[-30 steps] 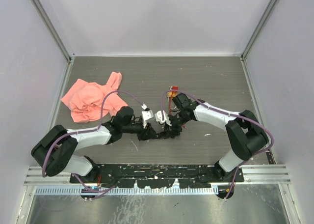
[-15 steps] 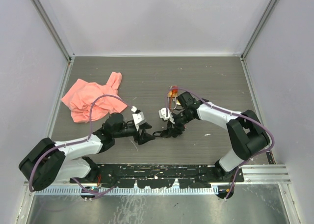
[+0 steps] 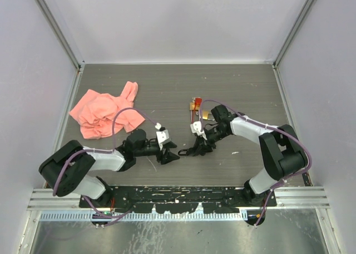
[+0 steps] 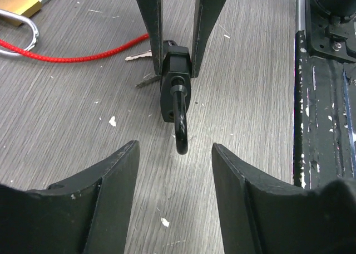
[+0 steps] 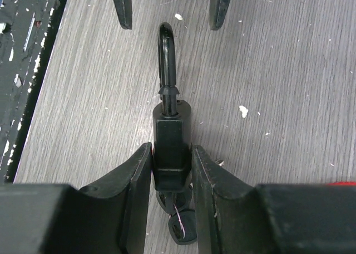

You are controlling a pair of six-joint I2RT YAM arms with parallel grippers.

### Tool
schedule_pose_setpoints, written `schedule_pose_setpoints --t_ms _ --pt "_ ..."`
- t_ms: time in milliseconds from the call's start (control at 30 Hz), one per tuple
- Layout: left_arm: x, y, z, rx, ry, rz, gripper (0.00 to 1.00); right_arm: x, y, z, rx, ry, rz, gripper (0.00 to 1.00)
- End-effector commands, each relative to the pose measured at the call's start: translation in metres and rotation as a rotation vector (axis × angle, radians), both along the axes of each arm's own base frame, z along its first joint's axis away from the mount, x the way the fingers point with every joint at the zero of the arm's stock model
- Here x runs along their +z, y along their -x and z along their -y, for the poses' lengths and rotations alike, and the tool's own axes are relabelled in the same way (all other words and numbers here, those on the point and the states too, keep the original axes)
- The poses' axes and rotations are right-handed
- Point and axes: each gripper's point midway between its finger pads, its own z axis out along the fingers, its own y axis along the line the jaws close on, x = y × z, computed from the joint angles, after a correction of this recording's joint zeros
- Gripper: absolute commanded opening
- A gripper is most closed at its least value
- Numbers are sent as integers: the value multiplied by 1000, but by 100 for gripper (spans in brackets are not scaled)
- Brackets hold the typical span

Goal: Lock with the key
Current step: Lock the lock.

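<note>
In the right wrist view, the right gripper (image 5: 171,149) was clenched on the body of a black padlock (image 5: 169,126). A dark key head (image 5: 181,230) sat just behind the lock's base, deep between the jaws; whether it was seated in the keyhole could not be told. The shackle (image 5: 166,53) pointed away towards the two left fingertips (image 5: 121,6), which stood apart on either side of its tip without touching it. The left wrist view added what that camera hid: the left gripper (image 4: 175,148) released and empty, silver key blades (image 4: 139,54) beside the lock, and beyond them a red cord (image 4: 72,56) and a brass padlock (image 4: 19,0). Only the overhead view showed the grippers meeting near the table's (image 3: 239,87) middle and a pink cloth (image 3: 105,113) far left
</note>
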Motion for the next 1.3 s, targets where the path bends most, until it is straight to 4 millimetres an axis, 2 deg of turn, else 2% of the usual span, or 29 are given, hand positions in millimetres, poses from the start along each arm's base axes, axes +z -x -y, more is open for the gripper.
schedule_pose_setpoints --t_ms 0,200,400,667,833,933,1067,1267 --pt "31 -7 19 -40 101 106 55 -28 25 27 20 88 -58 1" --pt "33 -6 28 -55 112 102 51 -26 21 28 -3 69 -51 1" --pt "27 -5 37 -78 101 65 37 -26 18 27 -22 70 -59 1" --pt "12 -1 26 -73 7 71 38 -27 17 27 -32 77 -68 1" --pt "10 1 25 -85 -3 68 35 -27 15 27 -35 81 -70 1" --pt "10 1 28 -94 5 55 27 -28 16 27 -36 81 -73 1" --pt "11 -2 33 -89 7 51 20 -27 17 28 -37 82 -75 1" --pt "14 -12 30 -37 -9 98 0 -29 20 30 -31 97 -93 1"
